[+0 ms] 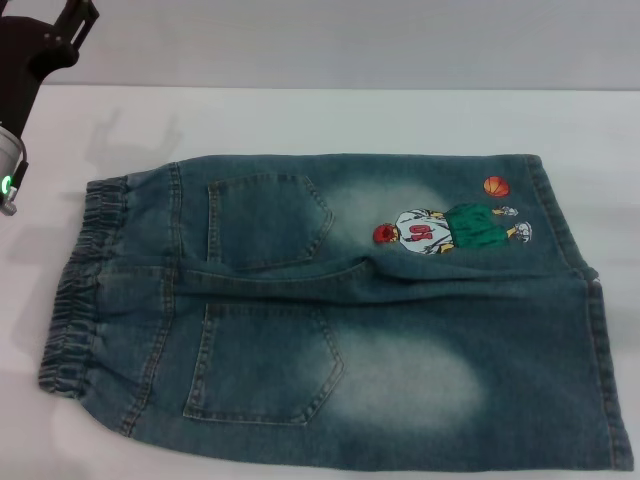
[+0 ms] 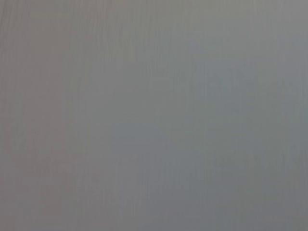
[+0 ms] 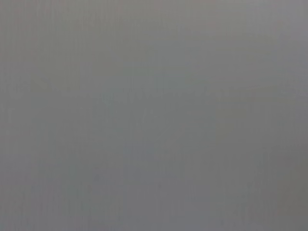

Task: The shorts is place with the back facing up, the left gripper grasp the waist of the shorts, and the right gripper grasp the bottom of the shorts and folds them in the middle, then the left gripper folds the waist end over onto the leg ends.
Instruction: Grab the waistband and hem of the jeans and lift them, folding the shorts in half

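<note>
- Head view: the shorts (image 1: 340, 310) lie flat on a white table (image 1: 300, 115), back side up, unfolded. Both patch pockets show, one (image 1: 265, 220) on the farther leg and one (image 1: 262, 362) on the nearer.
- The waist (image 1: 85, 290), gathered and ruffled, is the end on the robot's left; the leg ends (image 1: 595, 340) run down the right side, the nearer hem reaching close to the picture's lower right corner.
- A cartoon basketball-player patch (image 1: 455, 230) sits on the farther leg, with a small orange ball (image 1: 496, 186) stitched just beside it toward the hem.
- The left gripper (image 1: 72, 28) is up in the far left corner, black arm with a silver wrist and a green light (image 1: 5, 184), well apart from the waist and holding nothing. Only part of the claw shows, so I cannot tell how its fingers stand.
- Behind the table runs a plain pale grey wall (image 1: 400, 40). Nothing lies on the denim.
- Left wrist view: a flat grey field, no cloth, no fingers, nothing to pick out.
- Right wrist view: the same blank grey. The right gripper appears in no view.
</note>
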